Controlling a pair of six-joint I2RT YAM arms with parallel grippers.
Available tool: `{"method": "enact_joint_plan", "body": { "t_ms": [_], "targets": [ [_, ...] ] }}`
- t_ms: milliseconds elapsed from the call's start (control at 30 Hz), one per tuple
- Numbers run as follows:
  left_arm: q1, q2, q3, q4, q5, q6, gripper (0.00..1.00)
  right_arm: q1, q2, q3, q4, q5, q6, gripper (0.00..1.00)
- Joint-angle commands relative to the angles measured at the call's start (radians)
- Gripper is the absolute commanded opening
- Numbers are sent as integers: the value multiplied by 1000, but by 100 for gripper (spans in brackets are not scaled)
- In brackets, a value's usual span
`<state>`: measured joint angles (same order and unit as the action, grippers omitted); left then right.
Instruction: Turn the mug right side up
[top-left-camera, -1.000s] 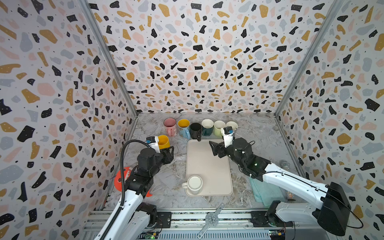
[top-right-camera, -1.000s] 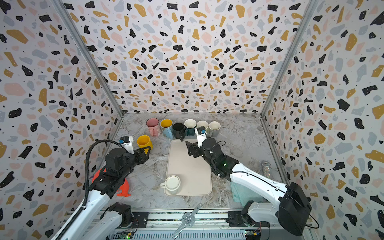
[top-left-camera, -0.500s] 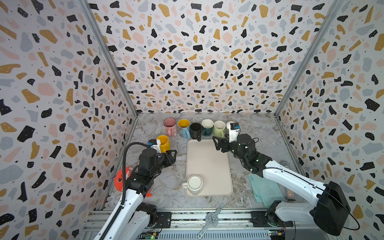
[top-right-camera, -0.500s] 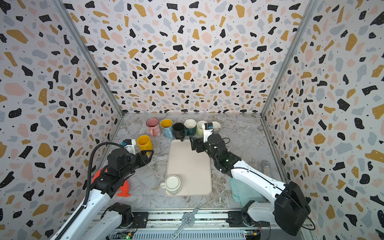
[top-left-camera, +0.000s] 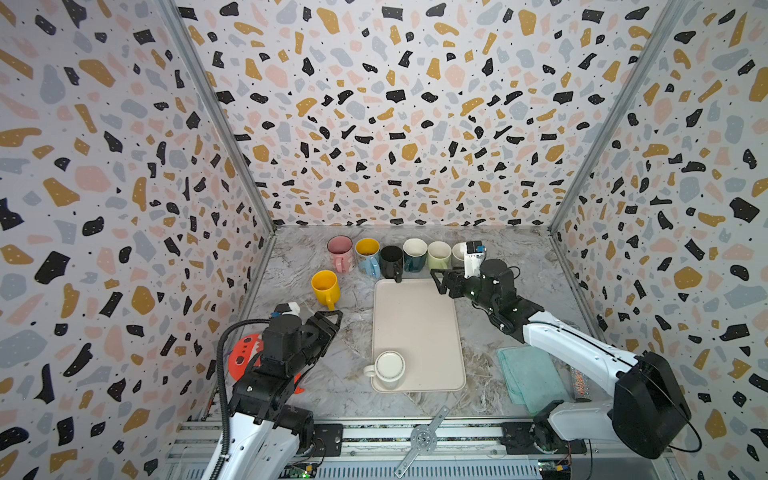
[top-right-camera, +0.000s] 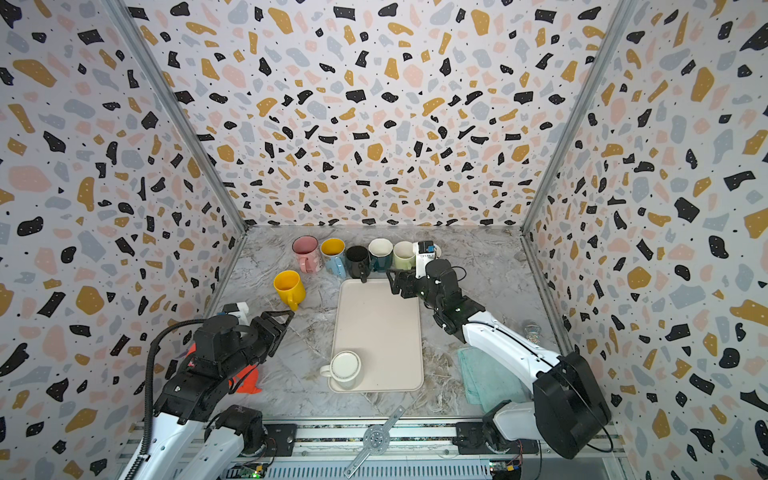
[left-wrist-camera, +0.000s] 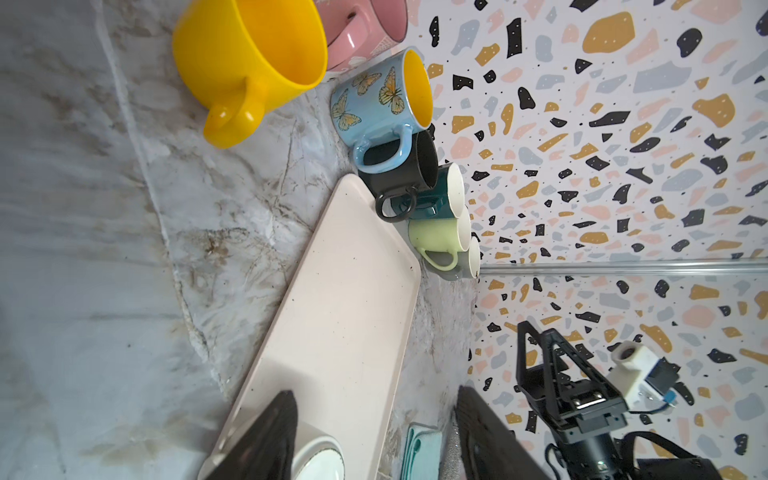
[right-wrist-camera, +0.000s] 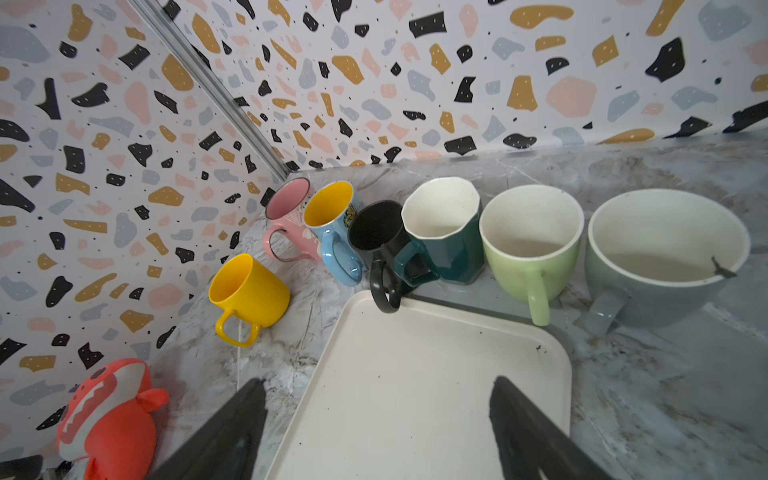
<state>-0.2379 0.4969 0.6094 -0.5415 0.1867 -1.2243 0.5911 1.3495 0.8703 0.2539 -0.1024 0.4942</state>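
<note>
Mug (top-left-camera: 390, 365) upside down, near-left corner of tray (top-left-camera: 415, 324) | we see left gripper (left-wrist-camera: 374, 395) and right gripper (right-wrist-camera: 378, 382) both spread, empty

Legible text, labels, brands, numbers, signs: none readable in any view.
Item: white camera housing (top-right-camera: 424, 257) on the right arm's wrist, above the far edge of the tabletop. It bears a line of small dark print in a top view, too small to read.
Mugs and tray: no lettering visible.
</note>
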Motion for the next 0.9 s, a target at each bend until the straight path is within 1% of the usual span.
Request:
{"method": "enact_joint_plan", "body": {
  "t_ms": [0, 267, 367, 467, 600, 867],
  "targets": [
    [-3, -27, -51, -39, 22, -142, 61, -2, 16, 45, -19, -54, 15, 85],
    [-3, -116, -173, -48, 61, -350, 61, -2, 16, 36, -5, -34, 11, 84],
    [-3, -118, -193, -31, 86, -379, 62, -7, 22, 38, -7, -33, 9, 84],
    [-3, -99, -201, -24, 115, -391, 62, -11, 29, 39, -3, -39, 9, 84],
    [-8, -60, -188, -23, 124, -386, 62, -16, 45, 44, 6, -55, 9, 84],
    [-34, 59, -176, -55, 118, -321, 62, -33, 100, 66, -1, -98, 7, 84]
  ]
}}
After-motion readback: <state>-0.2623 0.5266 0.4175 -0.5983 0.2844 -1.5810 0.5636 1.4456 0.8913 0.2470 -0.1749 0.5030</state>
